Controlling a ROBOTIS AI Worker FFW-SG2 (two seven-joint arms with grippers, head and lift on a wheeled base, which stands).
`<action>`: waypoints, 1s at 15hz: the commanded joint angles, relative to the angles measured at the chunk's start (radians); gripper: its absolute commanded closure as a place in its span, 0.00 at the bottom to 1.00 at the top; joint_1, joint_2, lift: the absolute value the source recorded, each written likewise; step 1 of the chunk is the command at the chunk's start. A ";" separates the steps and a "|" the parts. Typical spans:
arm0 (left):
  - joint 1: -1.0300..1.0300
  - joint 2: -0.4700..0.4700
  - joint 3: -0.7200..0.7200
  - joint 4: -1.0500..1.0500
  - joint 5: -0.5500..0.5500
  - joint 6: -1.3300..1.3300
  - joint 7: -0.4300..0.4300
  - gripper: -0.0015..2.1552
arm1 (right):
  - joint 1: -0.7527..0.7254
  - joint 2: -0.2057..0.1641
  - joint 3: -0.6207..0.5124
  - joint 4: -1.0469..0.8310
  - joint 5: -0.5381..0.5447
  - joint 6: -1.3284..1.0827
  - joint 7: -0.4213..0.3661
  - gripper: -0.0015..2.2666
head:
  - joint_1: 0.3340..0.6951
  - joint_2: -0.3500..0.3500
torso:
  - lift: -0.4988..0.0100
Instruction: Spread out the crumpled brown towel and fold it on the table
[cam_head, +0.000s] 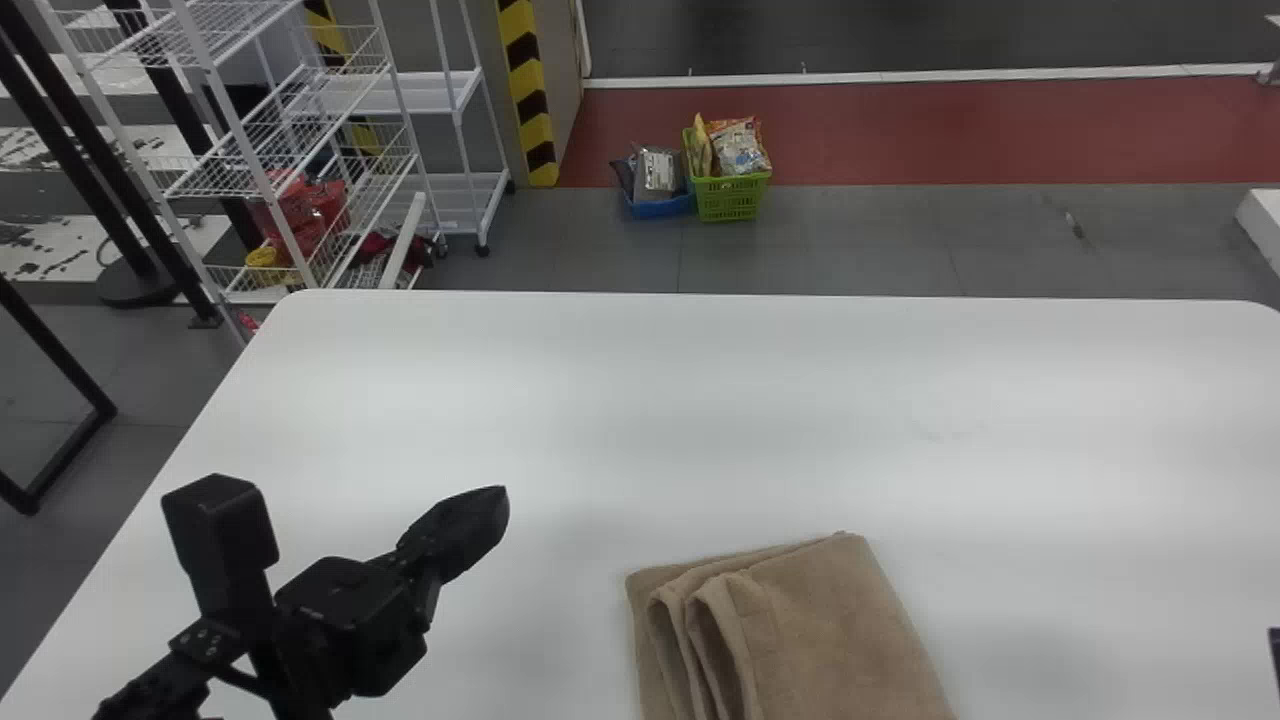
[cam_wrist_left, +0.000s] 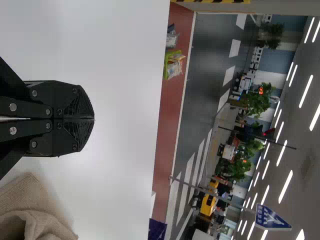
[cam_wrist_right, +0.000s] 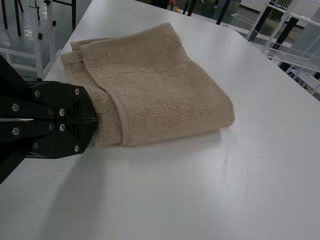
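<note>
The brown towel (cam_head: 830, 640) lies folded on the near part of the table (cam_head: 900, 400), left gripper (cam_head: 496, 508) and right gripper (cam_wrist_right: 95, 120) both pinched narrow, and beyond, a blue basket (cam_head: 663, 208) holds a grey packet (cam_head: 658, 172), a green basket (cam_head: 730, 200) bright bags (cam_head: 738, 150).

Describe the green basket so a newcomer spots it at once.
From the white table, look past its far edge to the red floor strip. At the strip's near border sits the green basket of bright packets; its left-hand neighbour is the blue container.

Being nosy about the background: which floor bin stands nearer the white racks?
The blue bin; the green bin stands on its other side, away from them.
</note>
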 joint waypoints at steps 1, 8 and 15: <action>-0.004 0.000 -0.003 0.007 -0.006 0.002 0.001 0.99 | 0.005 0.001 0.019 0.007 -0.005 0.005 0.001 0.79 | 1.00 0.67 | 0.73; -0.018 0.000 -0.029 0.034 -0.004 0.002 -0.004 0.99 | -0.090 0.001 0.032 0.053 0.007 0.005 -0.074 0.79 | 1.00 0.65 | 0.73; -0.015 0.000 -0.017 0.040 -0.001 0.002 -0.019 0.99 | -0.284 0.001 0.052 0.243 0.010 0.005 -0.153 0.79 | 1.00 0.62 | 0.73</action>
